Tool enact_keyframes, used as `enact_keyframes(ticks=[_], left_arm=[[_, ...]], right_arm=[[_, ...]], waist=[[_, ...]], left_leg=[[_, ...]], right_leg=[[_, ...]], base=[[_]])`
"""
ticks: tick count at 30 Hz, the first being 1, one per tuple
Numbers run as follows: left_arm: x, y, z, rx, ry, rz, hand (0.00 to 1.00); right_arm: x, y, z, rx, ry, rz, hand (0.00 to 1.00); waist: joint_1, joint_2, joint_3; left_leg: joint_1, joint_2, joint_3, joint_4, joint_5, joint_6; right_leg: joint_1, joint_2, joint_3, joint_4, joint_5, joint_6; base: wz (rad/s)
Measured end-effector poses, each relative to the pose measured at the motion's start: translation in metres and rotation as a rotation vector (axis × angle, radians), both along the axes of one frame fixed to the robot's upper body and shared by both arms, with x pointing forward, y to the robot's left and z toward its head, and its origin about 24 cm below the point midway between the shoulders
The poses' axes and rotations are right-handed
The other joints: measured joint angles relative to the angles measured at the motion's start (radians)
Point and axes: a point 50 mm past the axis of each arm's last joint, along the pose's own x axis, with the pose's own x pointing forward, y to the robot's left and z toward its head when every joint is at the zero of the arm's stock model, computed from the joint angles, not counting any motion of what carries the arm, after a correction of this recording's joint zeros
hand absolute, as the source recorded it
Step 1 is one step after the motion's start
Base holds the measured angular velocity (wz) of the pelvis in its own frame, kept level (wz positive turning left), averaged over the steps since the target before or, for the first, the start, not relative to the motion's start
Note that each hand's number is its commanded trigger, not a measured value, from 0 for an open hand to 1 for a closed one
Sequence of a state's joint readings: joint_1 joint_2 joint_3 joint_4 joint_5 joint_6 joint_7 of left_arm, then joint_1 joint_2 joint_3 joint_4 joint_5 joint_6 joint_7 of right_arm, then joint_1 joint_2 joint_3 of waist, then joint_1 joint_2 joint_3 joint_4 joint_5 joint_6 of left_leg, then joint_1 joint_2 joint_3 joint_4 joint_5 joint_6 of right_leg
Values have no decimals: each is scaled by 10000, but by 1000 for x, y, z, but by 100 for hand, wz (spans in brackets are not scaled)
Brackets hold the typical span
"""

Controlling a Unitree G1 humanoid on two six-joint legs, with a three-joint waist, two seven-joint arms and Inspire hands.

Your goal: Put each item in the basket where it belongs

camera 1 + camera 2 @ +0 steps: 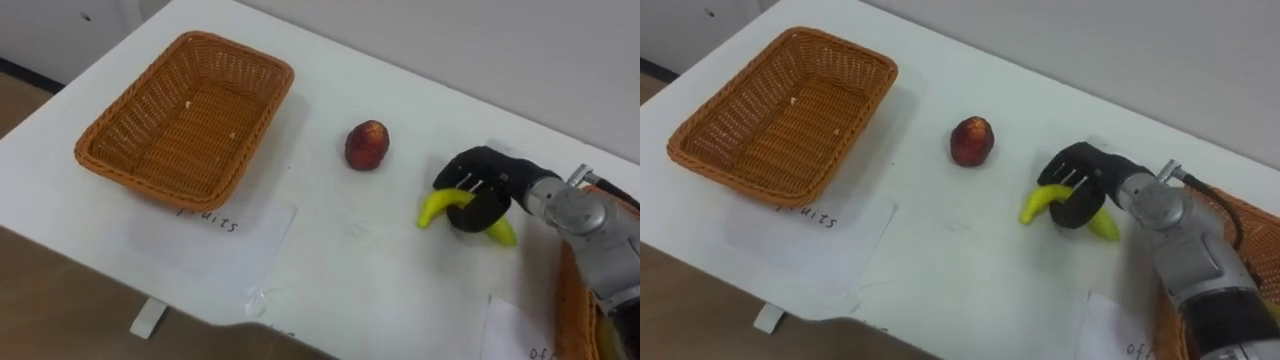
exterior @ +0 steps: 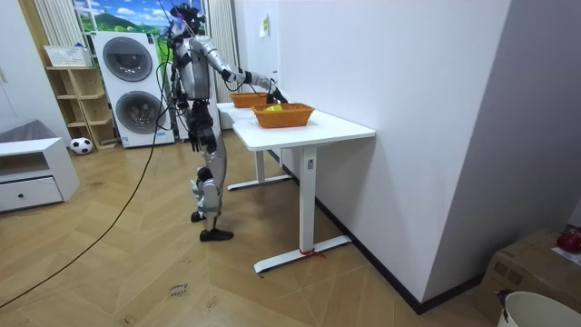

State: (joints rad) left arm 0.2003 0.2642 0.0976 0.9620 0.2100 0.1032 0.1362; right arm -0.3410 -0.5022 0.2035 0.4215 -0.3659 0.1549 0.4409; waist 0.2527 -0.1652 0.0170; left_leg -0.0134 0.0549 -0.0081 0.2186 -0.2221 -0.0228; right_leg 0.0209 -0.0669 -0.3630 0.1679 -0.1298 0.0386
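Left eye view shows a white table [image 1: 380,290] with a big woven basket [image 1: 180,120] near its far left corner, and nothing lies inside the basket. A sheet of paper [image 1: 215,235] with some writing on it lies flat on the table just in front of this basket, close to the near edge. A red fruit [image 1: 367,145] sits by itself around the middle of the table, well apart from the basket. To its right lies a yellow banana [image 1: 437,207], nearer the table's right end and on the table top. The robot's right hand [image 1: 480,195] comes in from the right and is on the banana. Its dark fingers are curled round the middle of the banana, so that the two yellow ends stick out on both sides of the hand. The banana is in neither basket. A second woven basket [image 1: 570,305] shows at the right end of the table, next to the robot's arm, and another sheet of paper [image 1: 520,335] lies near it by the near edge. In the room view the robot stands on the wood floor at the table's long side, with one arm held out over the table top, and two washing machines [image 2: 127,59] stand behind it.
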Motion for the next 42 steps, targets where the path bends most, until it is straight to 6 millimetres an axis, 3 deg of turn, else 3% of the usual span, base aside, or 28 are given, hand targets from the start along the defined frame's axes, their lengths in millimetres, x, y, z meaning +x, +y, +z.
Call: enact_keyframes(ticks=[14, 21, 25, 42], left_arm=[[2, 1, 1, 85, -79, 29, 0], [-2, 0, 0, 101, 33, 38, 0], [-6, 1, -1, 106, 144, 89, 0], [-16, 5, 1, 223, 136, 465, 0]], right_arm=[[-2, 5, -3, 526, 425, 293, 100], [-1, 7, 0, 480, 272, 394, 100], [0, 13, 7, 544, -65, 638, 100], [4, 39, 48, 813, -2090, 1617, 100]], waist=[[12, 63, 2], [-12, 116, -63], [-9, 172, -92], [-219, 63, -153]], left_leg=[[70, -3, -43, 35, 2, -3], [54, -6, -51, 20, 4, -5], [54, -4, -57, 2, 4, -5], [265, -14, -88, -74, 7, -4]], right_leg=[[129, -1, -34, -11, 0, 0], [115, -1, -54, -8, 0, 0], [95, -5, -91, -9, 0, 0], [309, -18, 25, -13, -1, 3]], base=[[0], [0], [0], [1]])
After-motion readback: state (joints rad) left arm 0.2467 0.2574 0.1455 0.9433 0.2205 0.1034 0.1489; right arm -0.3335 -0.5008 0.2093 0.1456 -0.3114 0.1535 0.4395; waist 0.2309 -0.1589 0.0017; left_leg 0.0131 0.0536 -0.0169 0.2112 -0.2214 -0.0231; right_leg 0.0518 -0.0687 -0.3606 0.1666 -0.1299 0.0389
